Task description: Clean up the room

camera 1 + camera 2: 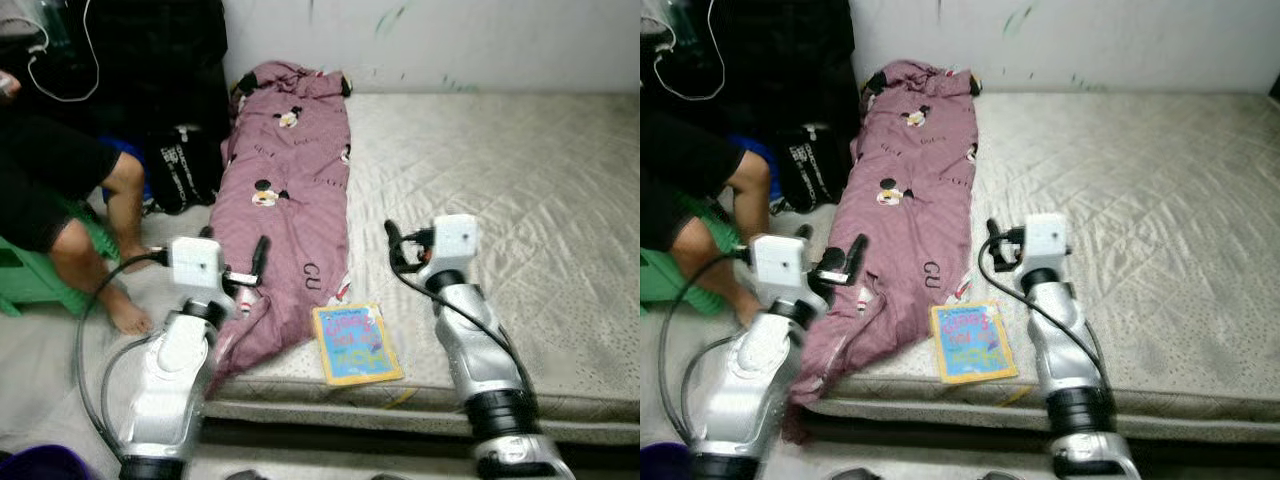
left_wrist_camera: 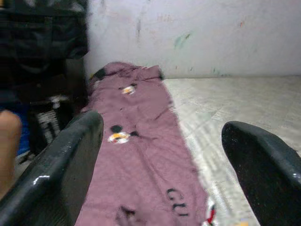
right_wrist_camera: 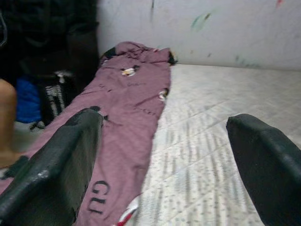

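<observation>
Silver arms reach over the near edge of a grey quilted mattress. Between them, at that edge, lies a blue and yellow picture book, flat on its back. The left gripper hovers over the lower end of a long mauve patterned blanket, fingers spread wide and holding nothing. The right gripper hangs above bare mattress, likewise spread and empty. Beyond, the blanket runs lengthwise to the white wall. A seated person's bare legs show left, beside a black bag.
</observation>
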Robot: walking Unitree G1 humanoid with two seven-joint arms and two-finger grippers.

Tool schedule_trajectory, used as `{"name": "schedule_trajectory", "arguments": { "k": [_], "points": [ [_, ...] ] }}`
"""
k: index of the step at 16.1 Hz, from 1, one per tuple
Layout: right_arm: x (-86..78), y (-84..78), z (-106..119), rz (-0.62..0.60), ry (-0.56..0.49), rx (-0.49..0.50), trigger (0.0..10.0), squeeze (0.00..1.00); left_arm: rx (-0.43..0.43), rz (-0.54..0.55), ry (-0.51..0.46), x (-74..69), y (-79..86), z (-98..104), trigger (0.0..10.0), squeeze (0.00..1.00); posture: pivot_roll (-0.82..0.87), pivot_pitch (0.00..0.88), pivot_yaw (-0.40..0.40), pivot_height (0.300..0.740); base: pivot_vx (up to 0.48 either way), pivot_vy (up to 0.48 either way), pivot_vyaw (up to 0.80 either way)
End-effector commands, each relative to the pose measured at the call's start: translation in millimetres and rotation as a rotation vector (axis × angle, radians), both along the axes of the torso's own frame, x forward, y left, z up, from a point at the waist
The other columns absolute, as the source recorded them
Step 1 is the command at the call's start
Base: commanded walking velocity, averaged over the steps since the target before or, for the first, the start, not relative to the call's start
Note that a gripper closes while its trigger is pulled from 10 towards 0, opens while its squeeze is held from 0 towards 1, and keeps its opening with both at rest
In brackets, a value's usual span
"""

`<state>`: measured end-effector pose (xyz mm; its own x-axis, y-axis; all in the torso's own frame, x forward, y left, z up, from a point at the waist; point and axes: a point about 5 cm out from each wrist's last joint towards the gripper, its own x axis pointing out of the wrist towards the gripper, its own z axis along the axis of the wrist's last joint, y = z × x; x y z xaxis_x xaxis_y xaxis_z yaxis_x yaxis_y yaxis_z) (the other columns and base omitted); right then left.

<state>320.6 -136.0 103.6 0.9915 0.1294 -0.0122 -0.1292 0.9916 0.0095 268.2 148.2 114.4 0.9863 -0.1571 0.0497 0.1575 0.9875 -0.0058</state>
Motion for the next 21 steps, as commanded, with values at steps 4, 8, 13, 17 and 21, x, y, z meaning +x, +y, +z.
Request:
{"name": "schedule_trajectory", "arguments": {
  "k": [4, 8, 13, 17, 21],
  "points": [
    [2.1, 1.8, 2.7, 0.014, -0.011, -0.009, 10.0, 0.0, -0.003, 0.001, -0.006, 1.8, -0.9, 1.3, 10.0, 0.0, 0.01, 0.0, 0.019, 0.74, 0.0, -0.352, 0.0],
    [3.0, 1.6, 2.5, 0.018, -0.011, -0.015, 10.0, 0.0, -0.009, 0.003, -0.005, 1.9, -1.3, 1.2, 10.0, 0.0, 0.01, 0.0, 0.015, 0.74, 0.0, -0.352, 0.0],
    [3.8, 2.2, 2.1, 0.021, -0.009, -0.017, 10.0, 0.0, -0.008, 0.004, -0.005, 2.2, -1.3, 1.2, 10.0, 0.0, 0.01, 0.0, 0.016, 0.74, 0.0, -0.341, 0.0],
    [4.1, 2.4, 2.2, 0.02, -0.01, -0.016, 10.0, 0.0, -0.021, 0.003, -0.008, 2.5, -1.1, 1.6, 10.0, 0.0, 0.01, 0.0, 0.016, 0.74, 0.0, -0.125, 0.0],
    [4.8, 2.2, 2.1, 0.021, -0.009, -0.014, 10.0, 0.0, -0.046, 0.004, -0.029, 1.9, -0.1, 4.1, 10.0, 0.0, 0.01, 0.0, 0.014, 0.74, 0.0, 0.0, 0.0]
  ]
}}
